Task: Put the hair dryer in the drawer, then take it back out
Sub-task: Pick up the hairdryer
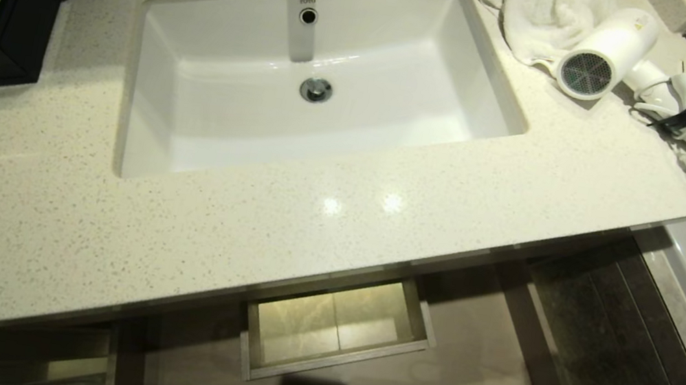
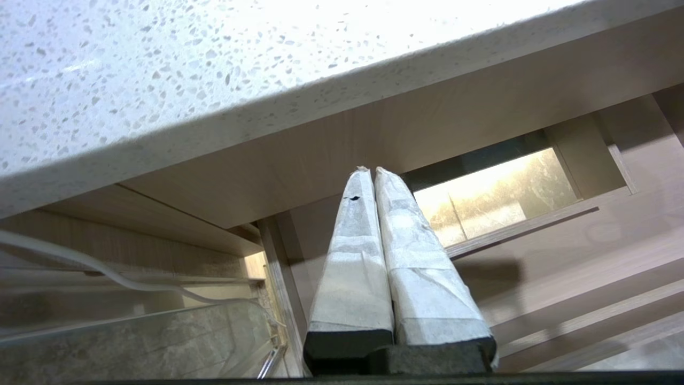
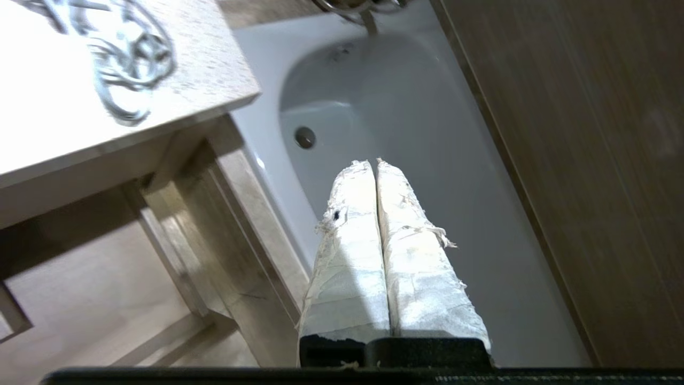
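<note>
Speckled stone countertop (image 1: 239,231) carries the white, fat-barrelled hair dryer (image 1: 607,52) right of the sink (image 1: 155,84). Below, the wood-grain drawer (image 1: 476,354) stands open. Both taped grippers, left gripper (image 2: 371,171) and right gripper (image 3: 373,163), are closed and empty.

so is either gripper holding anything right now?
Nothing held. Both jaws are shut empty; the white plastic hair dryer lies untouched on the speckled stone countertop.
</note>
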